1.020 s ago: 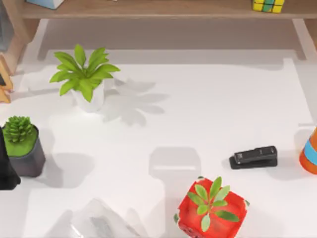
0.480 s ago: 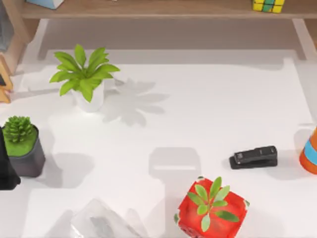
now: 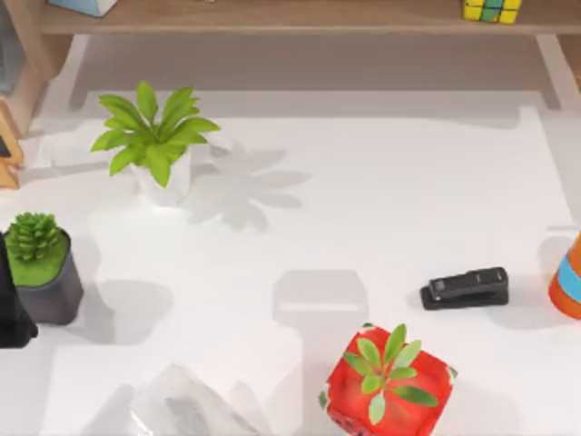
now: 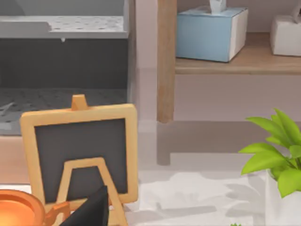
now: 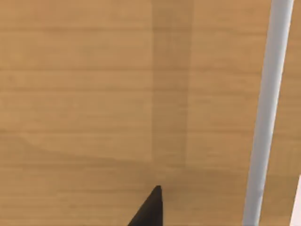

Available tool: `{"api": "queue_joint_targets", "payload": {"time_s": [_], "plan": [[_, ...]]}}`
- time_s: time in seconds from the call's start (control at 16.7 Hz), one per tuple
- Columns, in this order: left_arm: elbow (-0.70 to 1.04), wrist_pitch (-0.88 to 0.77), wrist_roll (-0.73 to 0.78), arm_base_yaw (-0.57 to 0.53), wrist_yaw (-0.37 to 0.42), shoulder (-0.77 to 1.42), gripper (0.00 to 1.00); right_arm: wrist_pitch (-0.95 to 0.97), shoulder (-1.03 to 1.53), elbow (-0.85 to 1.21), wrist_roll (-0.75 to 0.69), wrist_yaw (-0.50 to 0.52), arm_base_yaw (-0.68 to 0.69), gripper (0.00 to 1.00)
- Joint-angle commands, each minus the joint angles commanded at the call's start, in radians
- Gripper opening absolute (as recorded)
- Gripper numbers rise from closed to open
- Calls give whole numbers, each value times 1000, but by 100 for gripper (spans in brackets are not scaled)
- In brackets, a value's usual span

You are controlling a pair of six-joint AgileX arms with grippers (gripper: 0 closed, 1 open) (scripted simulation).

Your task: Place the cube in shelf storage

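Observation:
The cube [image 3: 491, 9], a small grid of yellow, green and blue squares, rests on the shelf storage [image 3: 272, 16], the long light-brown board along the far edge, toward its right end. Nothing holds the cube. My left arm is a dark shape at the table's left edge [image 3: 11, 318], beside a grey pot. A dark part of my left gripper [image 4: 89, 209] pokes in before a small chalkboard easel [image 4: 80, 150]. A dark part of my right gripper [image 5: 150, 207] hangs close over a wooden surface [image 5: 94, 94] beside a pale upright [image 5: 265, 117].
On the white table stand a leafy plant in a white pot [image 3: 154, 145], a succulent in a grey pot [image 3: 41, 272], a red planter [image 3: 388, 377], a black stapler [image 3: 465, 287] and an orange object [image 3: 567, 282] at the right edge. A blue box [image 4: 211, 30] sits on the shelf's left end.

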Motion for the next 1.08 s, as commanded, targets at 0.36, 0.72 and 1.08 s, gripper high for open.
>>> {"api": "queue_joint_targets", "payload": {"time_s": [0.36,0.72,1.08], "plan": [[0,0,0,0,0,0,100,0,0,0,0,0,0,2],[0,0,0,0,0,0,100,0,0,0,0,0,0,0],[0,0,0,0,0,0,100,-30,22,41,1,22,23,0]]}}
